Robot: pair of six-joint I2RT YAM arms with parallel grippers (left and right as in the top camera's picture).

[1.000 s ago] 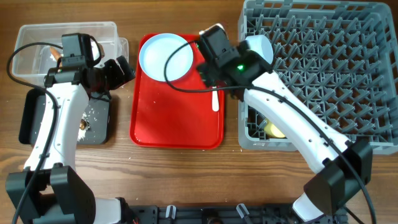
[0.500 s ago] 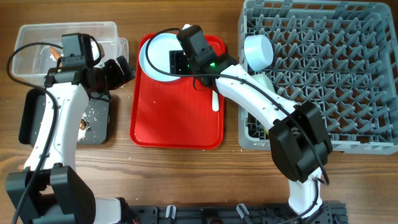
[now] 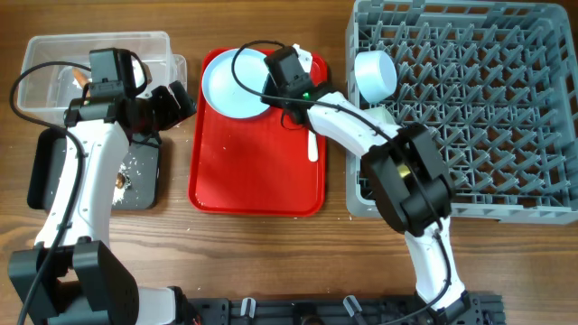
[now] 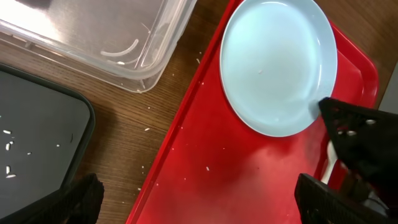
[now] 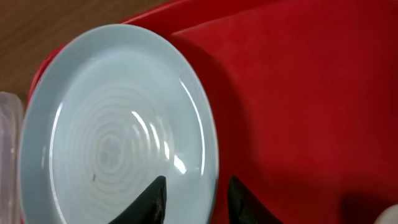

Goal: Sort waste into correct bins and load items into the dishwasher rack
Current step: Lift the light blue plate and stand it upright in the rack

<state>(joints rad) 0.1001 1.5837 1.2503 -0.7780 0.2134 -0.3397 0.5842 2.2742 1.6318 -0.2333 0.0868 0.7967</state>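
The pale blue plate (image 3: pixel 230 81) lies at the back left of the flat red tray (image 3: pixel 257 171). My right gripper (image 3: pixel 267 90) straddles the plate's right rim. In the right wrist view one finger is over the plate (image 5: pixel 112 130) and the other over the red tray. The right gripper (image 5: pixel 196 186) is narrowed but still open, with gaps beside the rim. My left gripper (image 4: pixel 199 199) hangs wide open and holds nothing above the tray's left edge, near the clear tub (image 3: pixel 54 63). A white spoon (image 3: pixel 312 144) lies on the tray. A pale bowl (image 3: pixel 375 74) and a yellow cup (image 3: pixel 397 190) sit in the grey rack (image 3: pixel 506 108).
The black tray (image 3: pixel 144 181), at the front left, carries loose rice grains and a small brown lump. Waste lies in the clear tub. A few rice grains are scattered on the red tray (image 4: pixel 205 168) and on the wood beside it. My right arm arches over the rack's left wall.
My right gripper swung left from the rack's corner to the plate, and its jaws narrowed round the plate's right rim. The left arm has not moved.
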